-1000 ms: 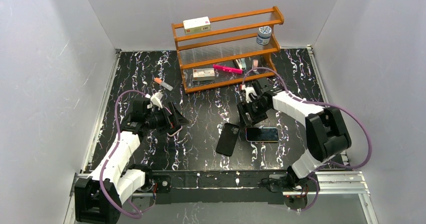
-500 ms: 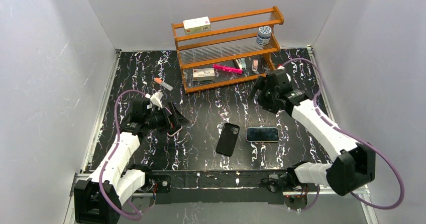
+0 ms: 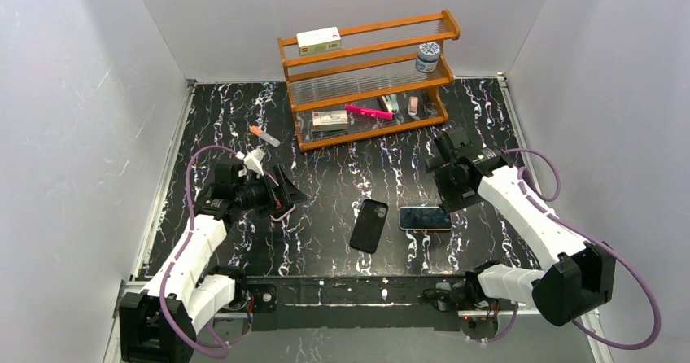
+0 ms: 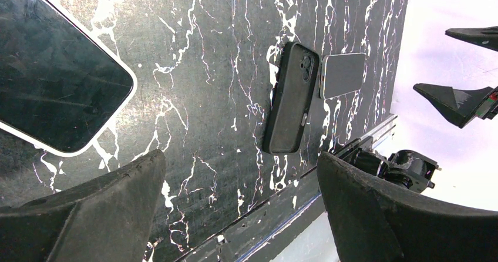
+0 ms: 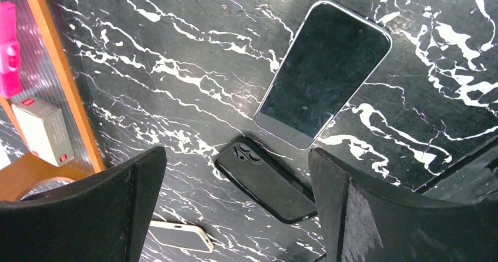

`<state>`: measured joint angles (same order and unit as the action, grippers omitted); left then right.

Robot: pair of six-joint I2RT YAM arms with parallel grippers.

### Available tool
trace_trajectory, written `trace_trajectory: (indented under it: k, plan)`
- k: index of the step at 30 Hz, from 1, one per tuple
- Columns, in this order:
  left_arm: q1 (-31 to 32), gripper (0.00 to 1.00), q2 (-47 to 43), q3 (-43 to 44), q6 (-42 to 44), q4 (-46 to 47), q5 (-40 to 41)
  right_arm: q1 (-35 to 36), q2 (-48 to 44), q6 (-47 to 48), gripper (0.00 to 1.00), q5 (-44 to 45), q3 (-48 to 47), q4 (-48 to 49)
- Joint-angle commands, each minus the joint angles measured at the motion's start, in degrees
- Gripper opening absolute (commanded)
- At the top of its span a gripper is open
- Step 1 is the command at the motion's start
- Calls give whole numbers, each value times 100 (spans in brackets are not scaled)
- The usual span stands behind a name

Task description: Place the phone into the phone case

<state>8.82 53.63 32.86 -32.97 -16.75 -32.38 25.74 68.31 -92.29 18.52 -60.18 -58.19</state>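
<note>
The phone lies flat on the black marbled table, glossy dark screen up, with a thin pale rim. The matte black phone case lies just left of it, camera holes at its far end. Both also show in the right wrist view, phone and case, and in the left wrist view, phone and case. My right gripper is open and empty, hovering just behind and right of the phone. My left gripper is open and empty at the left, well apart from the case.
A pale-rimmed dark slab lies under my left gripper and shows in the left wrist view. A wooden rack with a box, a jar and a pink item stands at the back. A small orange-tipped object lies left of it.
My right arm rose from behind the phone toward the rack, then came back close behind the phone. The left arm, phone and case have not moved.
</note>
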Motion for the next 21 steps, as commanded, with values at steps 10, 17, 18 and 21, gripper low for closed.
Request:
trace_trajectory:
  k: [10,17,18,21]
  plan:
    - [28,98,-190,200,80,-91,-111,-67,-58,-1326,99,-776,874,35]
    - [28,98,-210,203,72,-91,-80,-69,231,-1618,99,-829,1101,225]
    - [32,98,-212,194,72,-89,-84,-76,230,-1704,99,-800,1143,248]
    - [41,98,-199,202,72,-91,-98,-111,234,-1951,99,-749,1290,354]
